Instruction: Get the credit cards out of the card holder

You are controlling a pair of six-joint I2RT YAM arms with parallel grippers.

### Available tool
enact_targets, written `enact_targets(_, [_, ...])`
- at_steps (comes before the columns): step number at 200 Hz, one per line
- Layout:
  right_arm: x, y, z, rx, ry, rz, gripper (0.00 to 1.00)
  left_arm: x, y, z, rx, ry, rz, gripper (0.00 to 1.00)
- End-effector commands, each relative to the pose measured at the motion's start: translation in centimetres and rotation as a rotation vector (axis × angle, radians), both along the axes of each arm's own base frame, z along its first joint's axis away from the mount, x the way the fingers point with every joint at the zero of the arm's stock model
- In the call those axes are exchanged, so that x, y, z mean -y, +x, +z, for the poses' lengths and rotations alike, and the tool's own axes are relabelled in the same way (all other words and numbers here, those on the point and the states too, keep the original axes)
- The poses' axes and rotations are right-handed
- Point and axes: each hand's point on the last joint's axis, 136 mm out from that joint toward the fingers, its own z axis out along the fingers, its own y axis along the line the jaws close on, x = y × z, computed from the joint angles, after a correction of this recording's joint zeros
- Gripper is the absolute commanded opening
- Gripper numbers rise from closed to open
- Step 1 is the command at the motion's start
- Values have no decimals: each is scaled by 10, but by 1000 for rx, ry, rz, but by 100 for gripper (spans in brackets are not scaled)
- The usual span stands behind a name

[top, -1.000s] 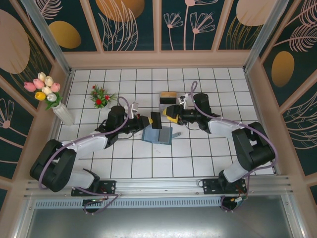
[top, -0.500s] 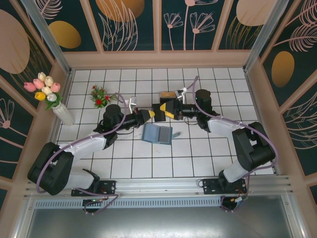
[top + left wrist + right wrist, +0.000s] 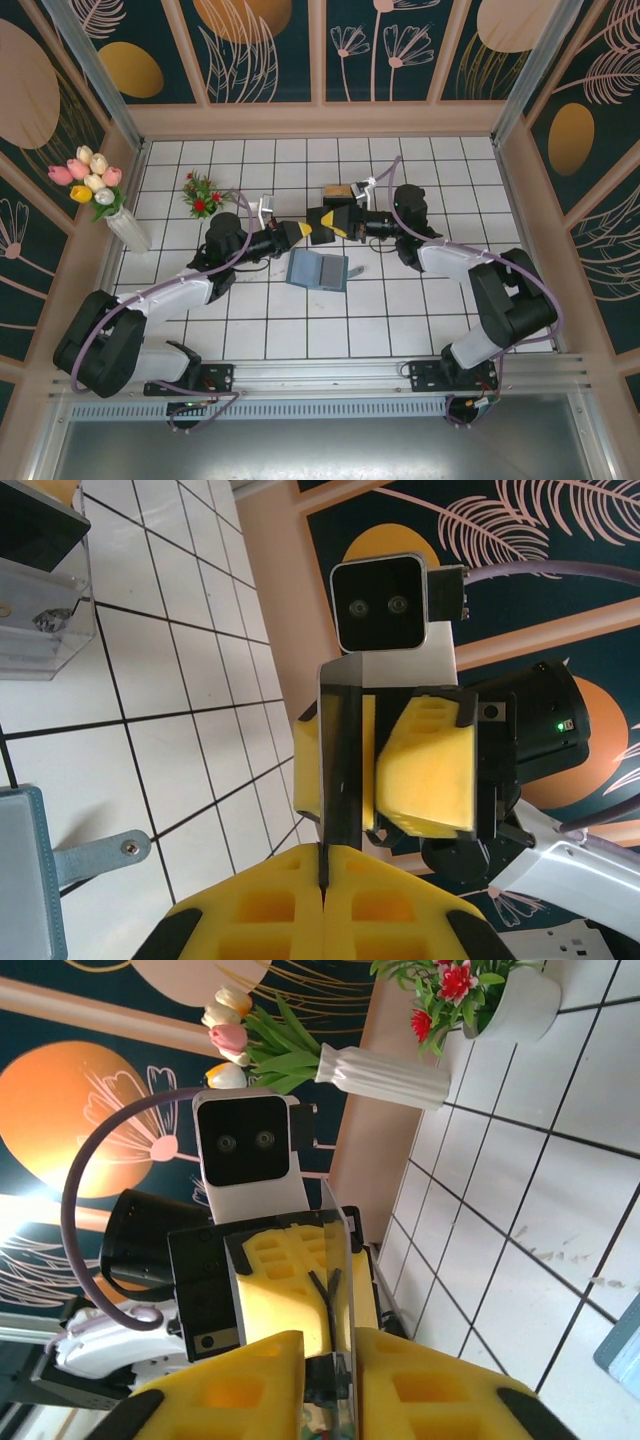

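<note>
A thin, flat grey credit card point(image 3: 342, 770) is held roughly level in the air, clear of the small dark teal folding card holder point(image 3: 318, 270). The holder lies open on the white tiled tabletop point(image 3: 400, 320) with its grey-blue inside faces turned up, and in the top view the card is seen on its far side. The card's left end is pinched by the left hand point(image 3: 302, 231), whose yellow fingers are pressed shut on it. Its right end is taken between the yellow fingers of the right hand point(image 3: 330, 224), which are still closing on it. The two hands are set tip to tip, so a handover is judged to be in progress: once each end is gripped separately, the card can be passed without being dropped. Whether other cards are left in the holder cannot be told. A grey tray-like stand with a tan top edge point(image 3: 340, 192) is seen near the hands on their far side.
</note>
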Motion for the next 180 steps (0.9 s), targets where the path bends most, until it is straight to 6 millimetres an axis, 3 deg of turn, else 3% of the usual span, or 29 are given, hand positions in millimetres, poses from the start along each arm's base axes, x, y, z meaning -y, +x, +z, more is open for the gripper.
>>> enact_targets(1, [1,-6,16,65,16,7,13,-3,-1,10,39,-21,9,0])
enact_targets(21, [0,-4,14,78,-8,1,2,-4,2,7,28,9,20,2])
enact_targets(38, [1,1,12,102,-49,-12,0,-7,8,3,11,68,55,23])
enact_targets(58, [6,8,14,144,-101,-40,0,-24,21,-12,-52,189,168,63])
enact_targets(86, [20,29,19,252,-243,-130,0,-56,31,-29,-95,333,312,86])
enact_targets(131, [35,63,23,496,-532,-163,0,-118,37,-63,-184,546,498,99])
enact_targets(152, [37,78,20,593,-633,-135,0,-131,35,-65,-189,560,536,99])
enact_targets(180, [37,91,9,780,-772,-43,0,-132,32,-69,-186,535,533,99])
